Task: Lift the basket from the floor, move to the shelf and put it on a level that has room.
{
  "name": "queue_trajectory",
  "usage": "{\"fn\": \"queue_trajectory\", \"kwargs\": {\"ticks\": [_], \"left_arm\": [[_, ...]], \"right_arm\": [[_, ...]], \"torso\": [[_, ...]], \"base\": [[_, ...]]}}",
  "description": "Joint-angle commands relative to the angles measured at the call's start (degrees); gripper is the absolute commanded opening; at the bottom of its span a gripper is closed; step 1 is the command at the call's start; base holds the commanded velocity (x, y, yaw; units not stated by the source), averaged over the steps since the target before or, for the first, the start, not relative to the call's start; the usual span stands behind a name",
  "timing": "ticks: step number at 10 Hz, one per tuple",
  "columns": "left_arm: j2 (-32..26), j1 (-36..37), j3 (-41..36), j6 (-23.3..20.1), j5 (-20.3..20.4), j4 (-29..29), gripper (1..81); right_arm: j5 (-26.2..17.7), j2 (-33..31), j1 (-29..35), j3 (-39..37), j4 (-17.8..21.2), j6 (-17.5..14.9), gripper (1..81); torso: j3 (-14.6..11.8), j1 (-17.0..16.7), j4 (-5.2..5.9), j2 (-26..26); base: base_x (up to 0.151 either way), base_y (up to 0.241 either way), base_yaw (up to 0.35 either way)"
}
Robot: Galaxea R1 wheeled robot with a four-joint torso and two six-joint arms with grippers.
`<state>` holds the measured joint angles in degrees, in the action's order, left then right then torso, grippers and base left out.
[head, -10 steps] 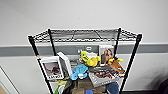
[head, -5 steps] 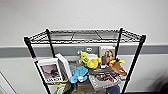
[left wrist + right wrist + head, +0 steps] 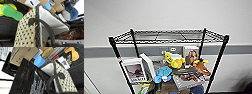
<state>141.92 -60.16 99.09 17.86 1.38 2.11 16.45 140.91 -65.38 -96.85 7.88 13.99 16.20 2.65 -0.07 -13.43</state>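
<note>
filling both wrist views, the basket (image 3: 28,32) shows its checkered weave, dark rim, white lining and an arched dark handle (image 3: 47,28) at each end, close up against the shelf's loaded tiers. the left wrist view has boxes (image 3: 41,2), a green sponge shape (image 3: 11,11) and a blue plush (image 3: 70,11) just beyond it; the right wrist view adds a cardboard box (image 3: 25,54) and a black package with white print sticking out of the basket (image 3: 65,80). whether either gripper clasps a handle, i cannot tell. the head view gives the shelf (image 3: 169,62) against a grey wall, its top level (image 3: 169,36) bare, toys and pictures on the tier below.
</note>
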Motion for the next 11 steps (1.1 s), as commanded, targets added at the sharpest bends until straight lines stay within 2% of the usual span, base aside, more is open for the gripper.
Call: {"fn": "queue_trajectory", "kwargs": {"ticks": [1, 3, 5, 11], "left_arm": [[-1.02, 5.53, -4.69, 0.33, 0.47, 0.79, 1.0], [-3.48, 5.44, -9.26, 0.25, 0.47, 0.35, 1.0], [-6.29, 5.53, -14.16, 0.25, 4.24, -1.23, 1.0], [-13.05, 7.82, -25.24, 0.33, 5.39, -1.93, 1.0]], "right_arm": [[0.69, -0.69, 4.77, 5.90, -2.95, -0.11, 1.0], [0.78, -2.45, 4.59, 9.41, -3.74, -0.02, 1.0], [2.96, -6.48, 5.03, 16.42, -4.01, 0.07, 1.0], [4.65, -14.40, 8.02, 28.65, -4.01, 0.07, 1.0]], "torso": [[0.00, 0.00, 0.00, 0.00], [0.00, 0.00, 0.00, 0.00], [0.00, 0.00, 0.00, 0.00], [0.00, 0.00, 0.00, 0.00]], "base": [[0.000, 0.000, 0.000], [0.000, 0.000, 0.000], [0.000, 0.000, 0.000], [0.000, 0.000, 0.000]]}}
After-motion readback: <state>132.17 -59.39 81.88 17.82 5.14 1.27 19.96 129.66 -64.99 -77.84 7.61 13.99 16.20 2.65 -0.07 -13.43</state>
